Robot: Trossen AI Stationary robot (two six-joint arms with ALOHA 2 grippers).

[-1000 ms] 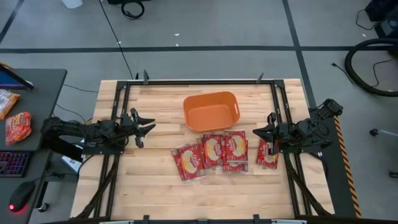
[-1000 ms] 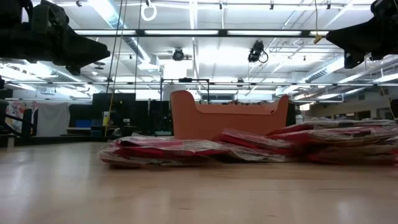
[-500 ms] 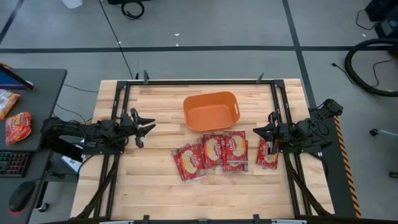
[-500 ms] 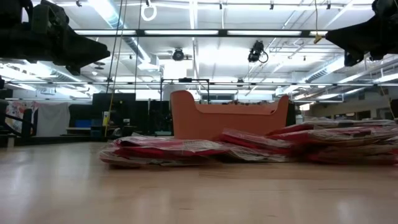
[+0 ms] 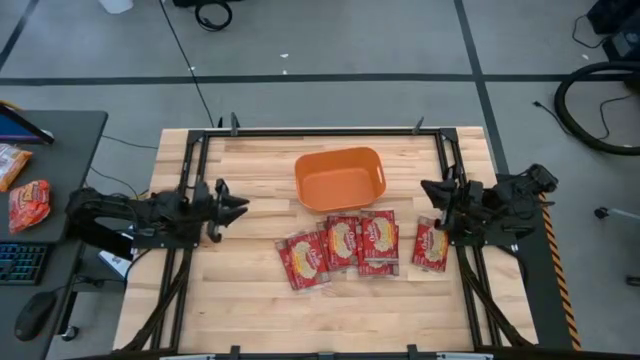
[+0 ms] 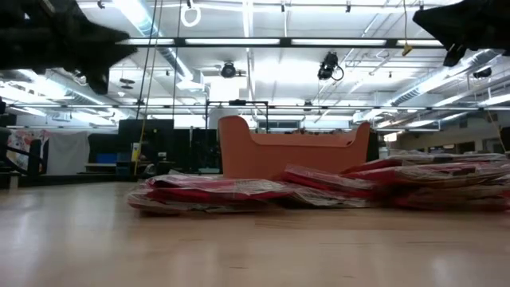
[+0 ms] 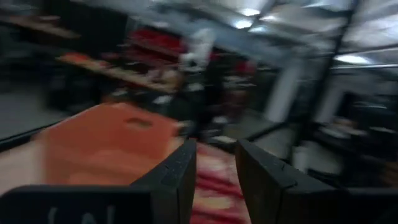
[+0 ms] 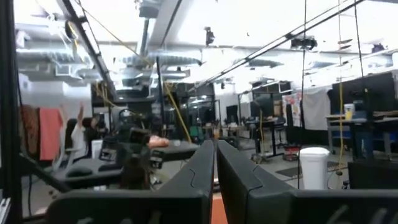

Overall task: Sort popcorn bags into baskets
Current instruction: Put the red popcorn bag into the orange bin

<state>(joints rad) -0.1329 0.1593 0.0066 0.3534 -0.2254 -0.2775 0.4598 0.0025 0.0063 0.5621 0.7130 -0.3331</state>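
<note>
Several red popcorn bags lie flat in a row [image 5: 340,242] on the wood, overlapping; one lies apart [image 5: 431,246] at the right end. In the low view they form a low pile [image 6: 319,187]. The orange basket [image 5: 340,178] stands just beyond them, and it also shows in the low view [image 6: 291,155]. My left gripper [image 5: 243,204] hovers above the table left of the bags, with a narrow gap between its fingers [image 7: 216,168]. My right gripper [image 5: 424,186] hovers right of the basket, just beyond the lone bag's far end, its fingers together [image 8: 215,168]. Neither touches anything.
Black frame rails run along the table's left side [image 5: 190,200] and right side [image 5: 455,170]. A dark side desk to the left holds paler orange packets [image 5: 30,205], a keyboard and a mouse. Bare wood [image 5: 330,315] stretches along the near edge.
Both grippers have risen a little. My right gripper has swung toward the far edge, off the lone bag, which now shows whole. My left gripper has turned about its wrist and stayed left of the bags. Bags and basket have not moved.
</note>
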